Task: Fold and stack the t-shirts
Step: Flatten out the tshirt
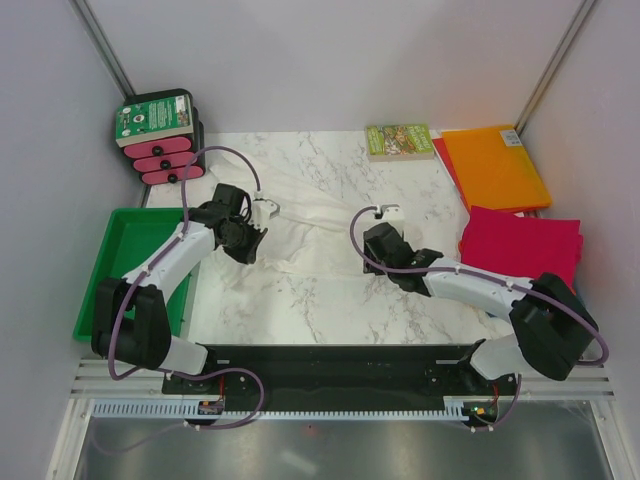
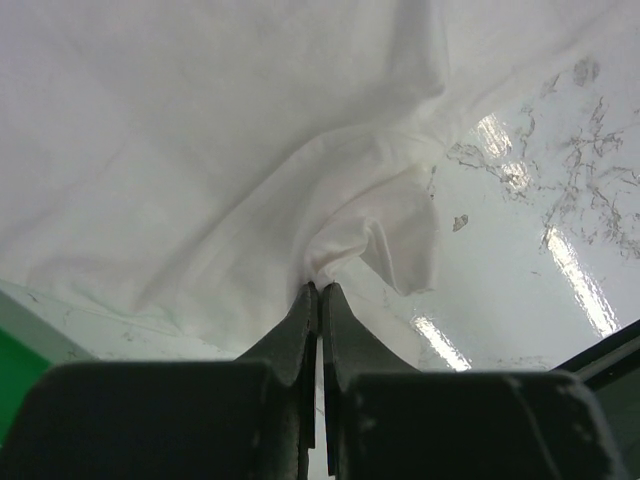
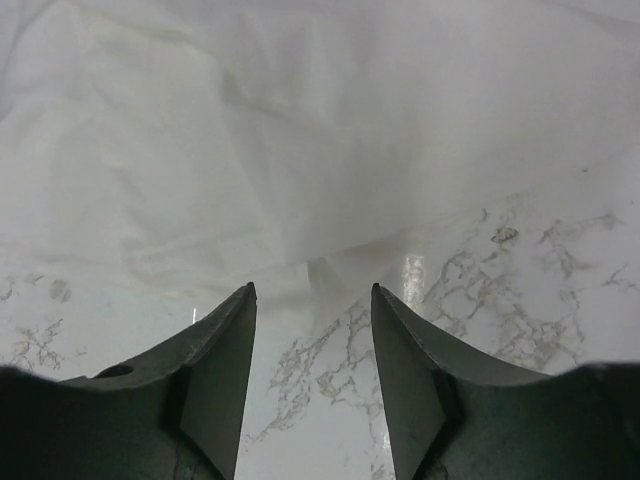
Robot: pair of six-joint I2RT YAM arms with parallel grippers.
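Marble table (image 1: 300, 310) bears white t-shirt (image 1: 310, 225), pinched in left pincer (image 2: 318, 287), before right pincer (image 3: 312, 288)

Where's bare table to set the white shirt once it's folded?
Free: the near marble strip between the white shirt and the arm bases, and the back strip between the black box and the book. Crowded: the right side, with the orange and magenta things.

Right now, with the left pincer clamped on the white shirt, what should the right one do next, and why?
Probably nudge the right pincer forward and close it on the near edge of the white t-shirt: its jaws stand apart, the hem just beyond their tips, nothing gripped, while the left pincer is shut on a fold.
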